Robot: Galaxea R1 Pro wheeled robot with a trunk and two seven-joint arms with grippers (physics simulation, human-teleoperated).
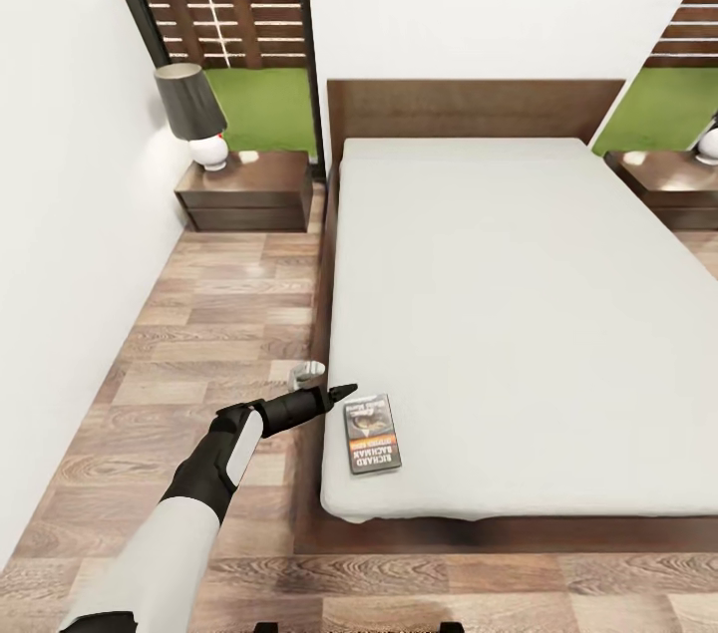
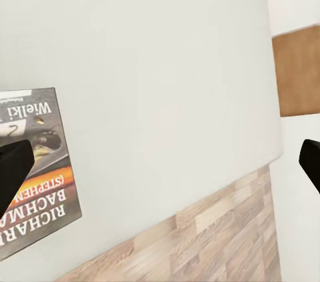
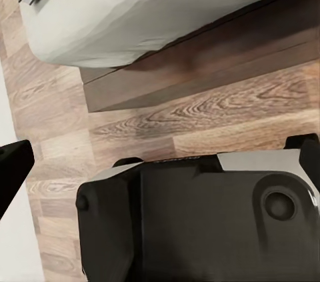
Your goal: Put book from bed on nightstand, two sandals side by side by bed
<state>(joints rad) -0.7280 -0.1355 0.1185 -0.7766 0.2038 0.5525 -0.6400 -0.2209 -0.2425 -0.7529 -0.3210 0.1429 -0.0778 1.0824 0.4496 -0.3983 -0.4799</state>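
The book (image 1: 371, 434) lies flat on the bed (image 1: 499, 294), close to the mattress's near left corner. Its dark cover with an orange band faces up. My left gripper (image 1: 327, 380) hovers open at the mattress's left edge, just left of the book and apart from it. In the left wrist view the book (image 2: 37, 169) lies beside one fingertip (image 2: 13, 172), with nothing held. My right gripper (image 3: 160, 162) hangs open low over the floor by the bed's foot. A nightstand (image 1: 244, 189) stands left of the headboard and another nightstand (image 1: 668, 179) right of it. The sandals are out of view.
A dark-shaded lamp (image 1: 189, 110) with a white base occupies the left nightstand's top. A white wall (image 1: 60, 264) runs along the left, leaving a strip of plank floor (image 1: 219, 334) between it and the bed. My black base (image 3: 200, 229) sits at the bed's foot.
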